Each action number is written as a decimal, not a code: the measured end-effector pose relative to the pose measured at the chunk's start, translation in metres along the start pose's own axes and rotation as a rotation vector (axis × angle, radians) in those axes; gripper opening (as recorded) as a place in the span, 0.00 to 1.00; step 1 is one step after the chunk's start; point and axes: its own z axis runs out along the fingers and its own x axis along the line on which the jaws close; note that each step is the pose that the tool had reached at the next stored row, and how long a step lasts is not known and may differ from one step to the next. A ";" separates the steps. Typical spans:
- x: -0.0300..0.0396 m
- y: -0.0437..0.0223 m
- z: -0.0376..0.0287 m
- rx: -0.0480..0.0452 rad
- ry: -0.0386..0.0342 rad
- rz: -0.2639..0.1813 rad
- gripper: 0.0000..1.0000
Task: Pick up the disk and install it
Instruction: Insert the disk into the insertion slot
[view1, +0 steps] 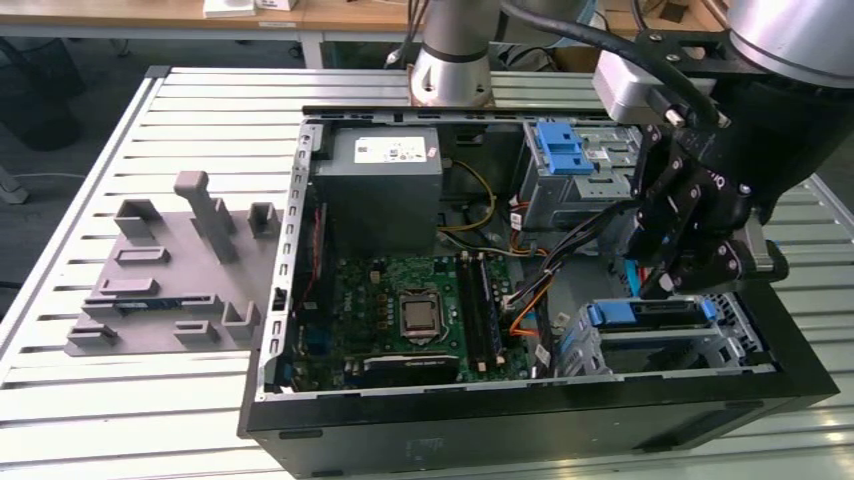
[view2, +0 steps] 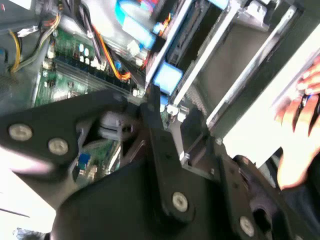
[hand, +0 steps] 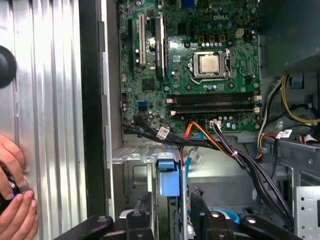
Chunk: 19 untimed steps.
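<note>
So, in the exterior view I'm hanging over the open computer case (view1: 400, 400) on the slatted counter (view1: 80, 400), down at the drive cage on the exterior view's right. My gripper (view1: 674, 285) sits right above the disk (view1: 650, 314), which is already slotted into the cage, its blue carrier end facing up. A grey fixture (view1: 167, 290) lies on the counter off to the exterior view's left, well apart from the case.

In the second wrist view, my fingers (view2: 152, 107) sit close together just by the blue tab of the disk (view2: 167, 80), with nothing held between them. A person's hand (view2: 300, 130) rests past the case wall.

In the first wrist view, the fingers (hand: 147, 210) flank the disk's blue tab (hand: 168, 177) without clamping it. The motherboard (hand: 200, 60) sits beyond, and a hand (hand: 12, 195) rests on the counter.
</note>
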 end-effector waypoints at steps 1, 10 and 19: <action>-0.0001 0.0000 0.0016 0.0000 0.0000 0.000 0.44; -0.0005 -0.0001 0.0128 0.0000 0.0004 0.000 0.24; -0.0006 -0.0001 0.0154 0.0000 0.0004 0.000 0.11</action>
